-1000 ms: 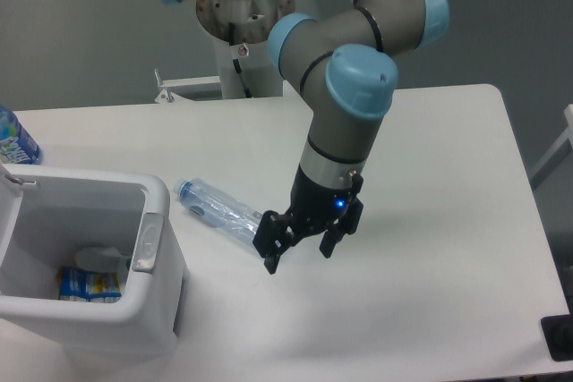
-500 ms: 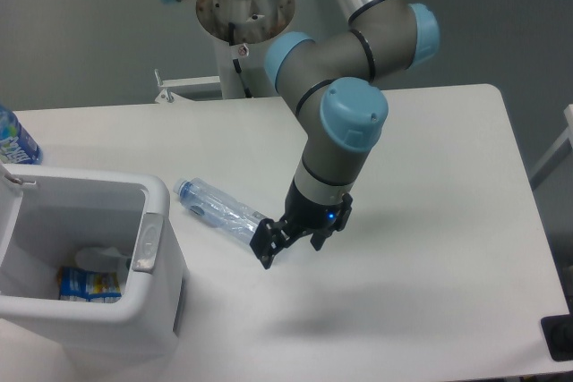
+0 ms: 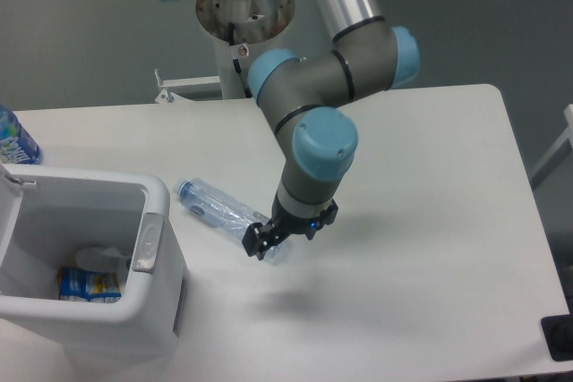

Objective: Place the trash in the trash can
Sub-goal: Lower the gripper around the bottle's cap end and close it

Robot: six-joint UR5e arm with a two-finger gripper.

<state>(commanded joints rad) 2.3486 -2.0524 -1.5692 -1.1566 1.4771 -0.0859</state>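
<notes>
Lying on its side on the table, the clear water bottle points its blue cap up and to the left, toward the corner of the trash can, while its base reaches down and right under the gripper. It looks empty and dented, so I judge it very light, with thin walls that give under pressure and a smooth skin that could slide or roll away if pushed from one side only. The best hold is probably across the body near the base or the middle, squeezing enough to crease the plastic a little without popping it out of the grasp; the cap end is stiffer but narrow. The gripper hovers over the base end, well above the table, its dark fingers above the bottle's end, but from this angle I cannot tell how wide they stand. The trash can stands just to the left, open at the top, with some items already lying at its bottom. A second bottle with a blue label stands at the far left edge, well apart
</notes>
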